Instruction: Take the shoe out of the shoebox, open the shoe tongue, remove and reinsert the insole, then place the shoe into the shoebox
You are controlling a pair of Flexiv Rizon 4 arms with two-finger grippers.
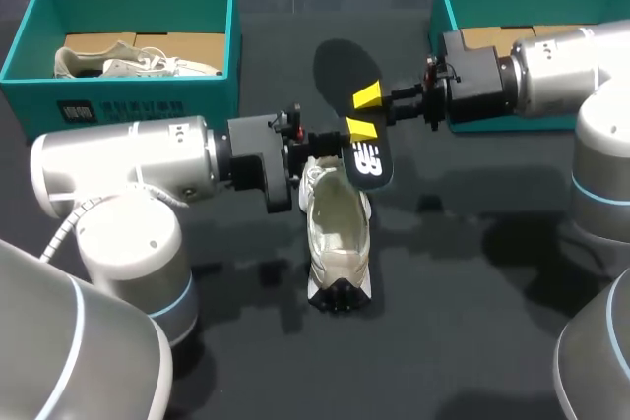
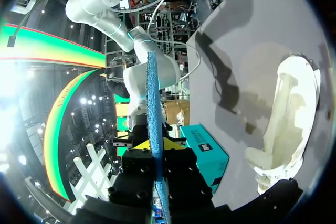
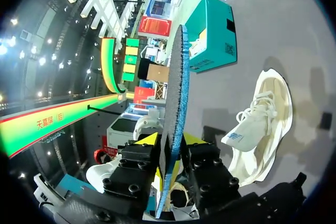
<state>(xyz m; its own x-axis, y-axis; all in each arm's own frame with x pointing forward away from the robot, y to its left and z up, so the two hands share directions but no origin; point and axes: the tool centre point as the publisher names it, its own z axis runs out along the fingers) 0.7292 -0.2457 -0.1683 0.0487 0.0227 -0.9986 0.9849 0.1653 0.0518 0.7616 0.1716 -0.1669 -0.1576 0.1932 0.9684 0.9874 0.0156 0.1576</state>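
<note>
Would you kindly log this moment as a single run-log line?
phase: insole out | left gripper: shut on insole | right gripper: shut on insole | shoe: on table

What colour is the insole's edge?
The insole edge is blue; the right wrist view shows it best.

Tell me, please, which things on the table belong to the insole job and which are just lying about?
In the job:
insole, clamped in both arms' jaws
shoe, on the table
one teal box, though I cannot tell whether it is the left box or the right box

Lying about:
second shoe, inside the left box
</note>
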